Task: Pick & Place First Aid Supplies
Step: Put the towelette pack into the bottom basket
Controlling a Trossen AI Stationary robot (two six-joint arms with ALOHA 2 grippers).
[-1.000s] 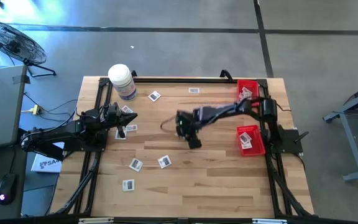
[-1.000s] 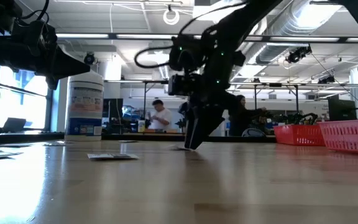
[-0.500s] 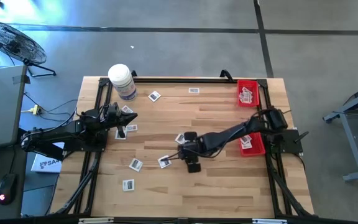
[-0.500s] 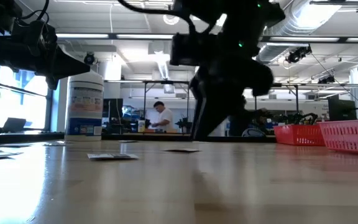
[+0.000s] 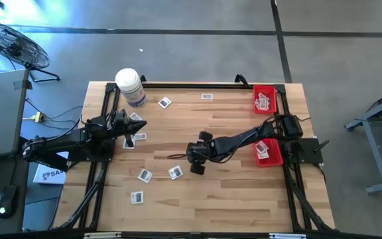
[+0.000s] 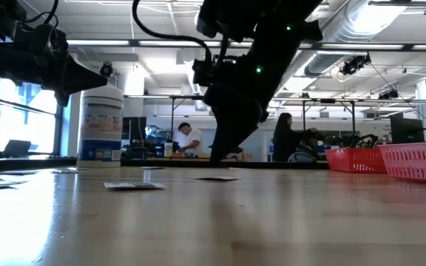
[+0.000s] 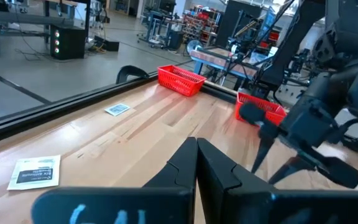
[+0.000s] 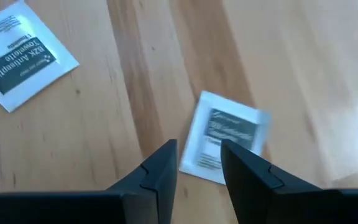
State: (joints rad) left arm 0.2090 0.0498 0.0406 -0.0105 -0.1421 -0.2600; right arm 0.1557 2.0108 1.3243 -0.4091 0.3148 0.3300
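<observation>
Since a second ago the right arm has swung from the middle of the table (image 5: 244, 199) toward its near side, and half a second ago it reached a little farther out than it does now. Its right hand (image 5: 196, 167) now hangs over the boards just beside one white packet (image 5: 175, 172). In the right wrist view the two fingers (image 8: 160, 171) stand apart with a narrow gap, holding nothing, and a packet (image 8: 227, 137) lies flat on the wood just beyond their tips; a second packet (image 8: 25, 56) lies off to one side.

More packets are scattered over the left half of the table: one (image 5: 144, 175) next to the packet by the hand, one (image 5: 136, 197) nearer the front edge, one (image 5: 165, 102) beside the big white jar (image 5: 130, 86), and one (image 5: 207, 97) near the far edge. Two red baskets sit on the right side, the far basket (image 5: 264, 98) and the near basket (image 5: 268, 150), each with packets inside.

The left hand (image 5: 138, 124) waits at the left side of the table, fingers (image 7: 197, 165) pressed together and empty, above a couple of packets.

In the low view, people stand in the room behind the table.
</observation>
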